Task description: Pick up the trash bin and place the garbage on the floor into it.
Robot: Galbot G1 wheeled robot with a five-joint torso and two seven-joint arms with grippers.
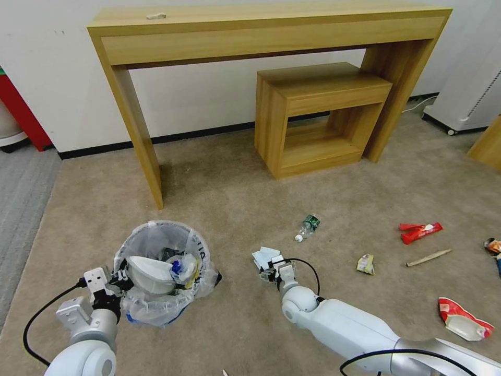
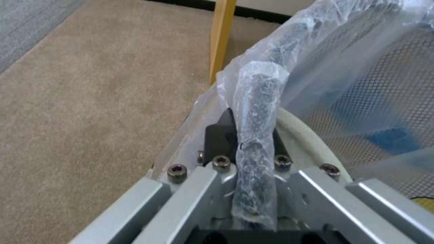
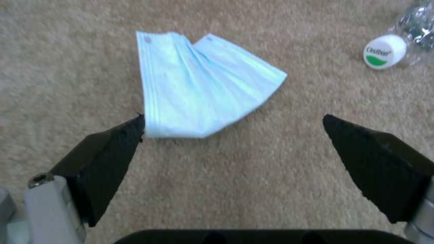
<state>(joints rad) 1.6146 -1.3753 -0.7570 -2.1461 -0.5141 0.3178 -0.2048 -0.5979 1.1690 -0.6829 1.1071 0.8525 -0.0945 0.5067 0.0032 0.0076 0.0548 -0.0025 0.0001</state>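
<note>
The left gripper (image 1: 121, 277) is clamped on the bag-wrapped rim of the trash bin (image 1: 156, 261), which it holds up off the floor (image 1: 229, 198) (a white slipper already lies inside). The right gripper (image 3: 233, 135) hovers low, fingers spread wide, just beside the blue face mask (image 3: 199, 84); the bottle (image 1: 309, 225) lies near.

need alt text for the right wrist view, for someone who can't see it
The right gripper hangs open just above the beige carpet, its two dark fingers spread either side of a folded light-blue face mask, one fingertip at the mask's edge. The white cap of a clear bottle lies on the carpet beyond.
</note>
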